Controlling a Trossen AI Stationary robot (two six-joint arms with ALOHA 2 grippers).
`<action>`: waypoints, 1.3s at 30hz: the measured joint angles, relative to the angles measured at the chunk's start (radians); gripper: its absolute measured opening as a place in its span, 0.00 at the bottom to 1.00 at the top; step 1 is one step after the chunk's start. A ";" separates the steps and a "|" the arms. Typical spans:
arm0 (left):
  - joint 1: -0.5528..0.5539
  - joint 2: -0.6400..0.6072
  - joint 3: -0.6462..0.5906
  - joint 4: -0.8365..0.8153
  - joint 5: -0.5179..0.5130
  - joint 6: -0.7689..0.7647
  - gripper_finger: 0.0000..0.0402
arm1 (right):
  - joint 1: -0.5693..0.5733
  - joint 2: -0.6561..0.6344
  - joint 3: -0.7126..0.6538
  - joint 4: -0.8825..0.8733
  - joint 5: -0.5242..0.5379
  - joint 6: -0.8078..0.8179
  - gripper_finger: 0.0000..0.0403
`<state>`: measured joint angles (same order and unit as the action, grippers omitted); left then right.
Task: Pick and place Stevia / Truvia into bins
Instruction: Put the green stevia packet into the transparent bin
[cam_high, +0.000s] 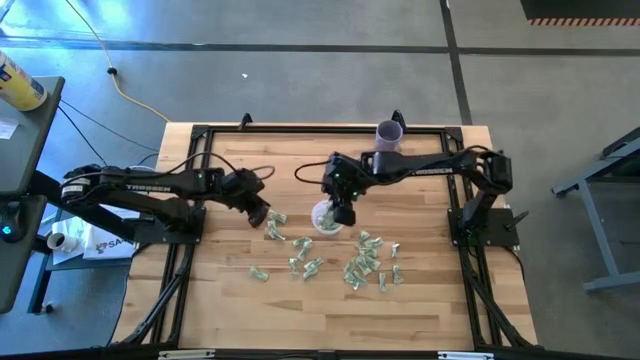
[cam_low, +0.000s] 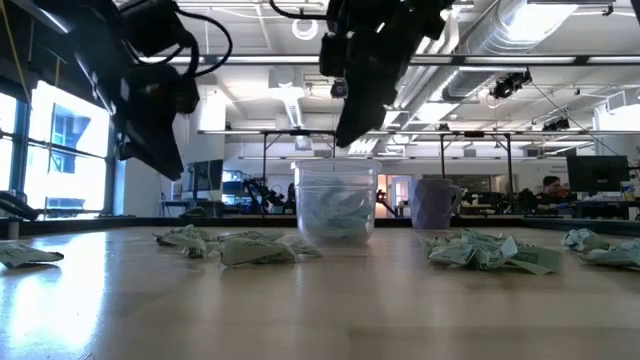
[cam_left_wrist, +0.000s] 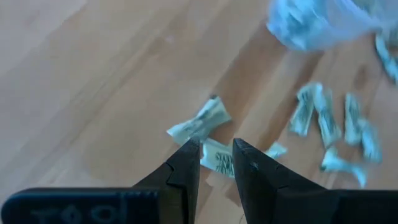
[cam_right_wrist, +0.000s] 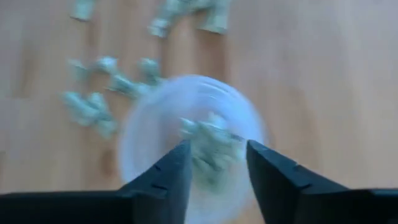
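Nearest the front edge of the surface (cam_high: 330, 320) lies a loose scatter of sachets (cam_high: 365, 265), pale green and white, spread from the middle toward the right, with a few strays toward the left. All lie flat or crumpled on the wood, several touching or overlapping. Judged from their look, they are very light, thin and limp paper; they would slide easily and fold under pressure. The best hold is likely a pinch across a raised or creased edge, since a packet lying fully flat offers little to grip.

Just behind the scatter, near the middle of the surface, stands the clear cup (cam_low: 335, 203), upright. It already holds several sachets, piled in its lower half. It looks light and could tip or shift if knocked.

The right claw (cam_right_wrist: 216, 163) hangs directly over the cup's mouth, fingers parted with nothing between them; a sachet shows in the cup just beneath, apparently released there.

The left claw (cam_left_wrist: 216, 163) hovers low over the surface, left of the cup, fingers apart and gripping nothing, with one sachet (cam_left_wrist: 219, 158) lying just beneath the gap between them.

At the far edge stands a second, purplish cup (cam_high: 389, 135); its contents cannot be made out.
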<state>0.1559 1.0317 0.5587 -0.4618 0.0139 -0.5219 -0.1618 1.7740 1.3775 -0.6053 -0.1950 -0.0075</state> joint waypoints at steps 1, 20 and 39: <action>-0.020 0.000 0.000 0.003 -0.011 0.025 0.32 | 0.000 -0.015 0.001 -0.018 0.031 -0.007 0.41; -0.102 0.280 0.001 0.161 -0.122 0.338 0.67 | 0.021 -0.182 -0.036 -0.363 0.374 0.023 0.78; -0.030 0.420 0.004 0.291 -0.071 0.466 0.23 | 0.124 -0.192 -0.036 -0.517 0.412 0.114 0.78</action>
<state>0.1260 1.4517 0.5625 -0.1710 -0.0575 -0.0555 -0.0381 1.5820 1.3415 -1.1221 0.2175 0.1060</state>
